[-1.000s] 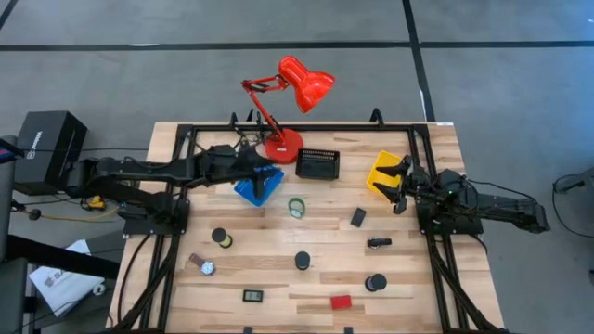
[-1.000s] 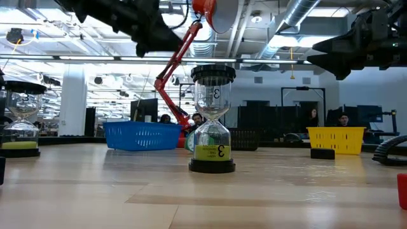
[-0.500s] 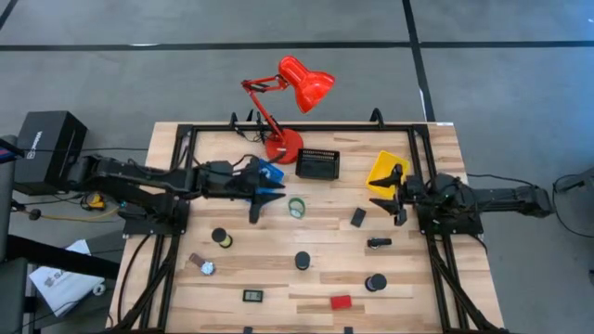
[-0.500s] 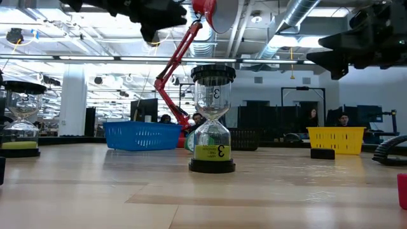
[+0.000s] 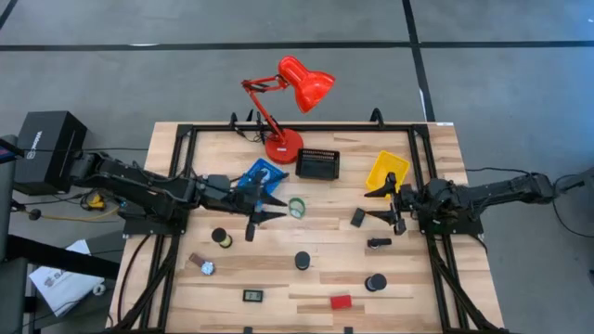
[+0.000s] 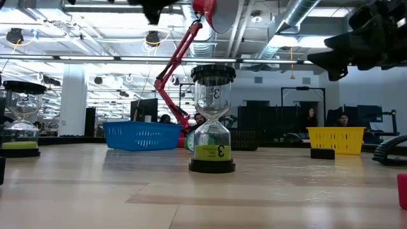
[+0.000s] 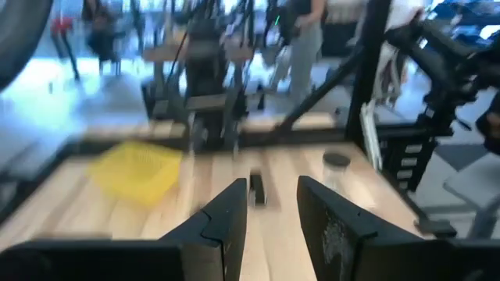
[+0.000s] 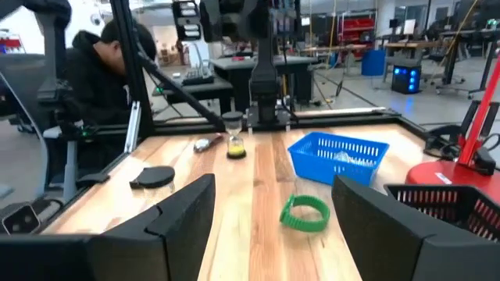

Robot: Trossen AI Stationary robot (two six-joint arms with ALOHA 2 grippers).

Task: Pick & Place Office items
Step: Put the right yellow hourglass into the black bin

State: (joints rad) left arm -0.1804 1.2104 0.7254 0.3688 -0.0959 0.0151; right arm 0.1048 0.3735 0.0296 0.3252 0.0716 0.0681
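My left gripper [image 5: 264,211] is open and empty, above the table just left of the green tape roll [image 5: 296,208] and near the blue bin [image 5: 260,176]. My right gripper [image 5: 379,203] is open and empty, above the table between the yellow bin [image 5: 387,172] and a flat black block [image 5: 357,217]. The tape roll also shows in the right wrist view [image 8: 305,212], resting on the table. A black clip [image 5: 378,243], two black-capped hourglasses [image 5: 303,261] [image 5: 375,281], a red block [image 5: 341,301] and a tiny black gadget [image 5: 252,296] lie on the near half.
A red desk lamp [image 5: 288,102] stands at the far edge beside a black bin [image 5: 317,164]. A small hourglass [image 6: 212,121] stands mid-table, and another [image 6: 22,121] to one side. A black frame [image 5: 186,139] rims the table. A person sits beyond the table [image 8: 94,70].
My left gripper has left the place over the blue bin and gone toward the table's near edge, now beside the green tape roll. My right gripper has gone from the yellow bin toward the table's near edge. Nothing on the table has moved.
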